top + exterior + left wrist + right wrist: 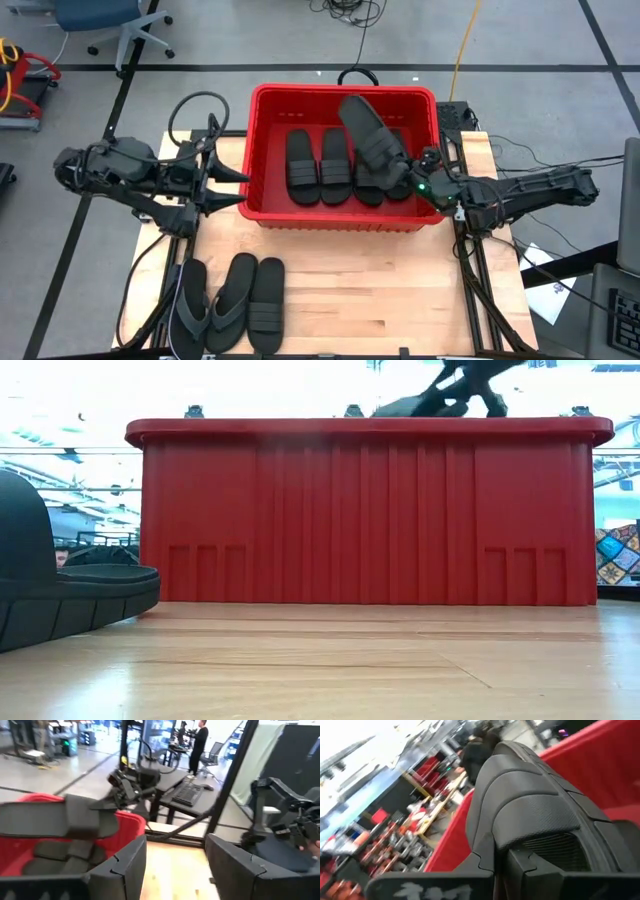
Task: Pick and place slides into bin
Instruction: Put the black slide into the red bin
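The red bin [265,100] stands at the table's far middle. Two black band slides [302,165] lie side by side on its floor, and more lie partly hidden under the held one. My right gripper [410,178] is shut on a black slide [368,128] above the bin's right half; the pair also shows over the rim in the low view [440,400]. My left gripper [228,176] is open and empty beside the bin's left wall. A grey thong sandal [190,305], a black thong sandal [230,298] and a band slide [266,305] lie flat at the near left. My right gripper pinches the slide between its two fingers at the end nearest the table's right edge [540,845]. The fingers come level from the right and lie along the slide. The slide is lifted clear above the bin's rim, about level [65,820], its free end toward the far wall.
The bin's thick rim [360,430] stands high above the tabletop. Bare wooden tabletop [400,290] lies in front of the bin and toward the near right. Cables and frame rails run along both side edges of the table.
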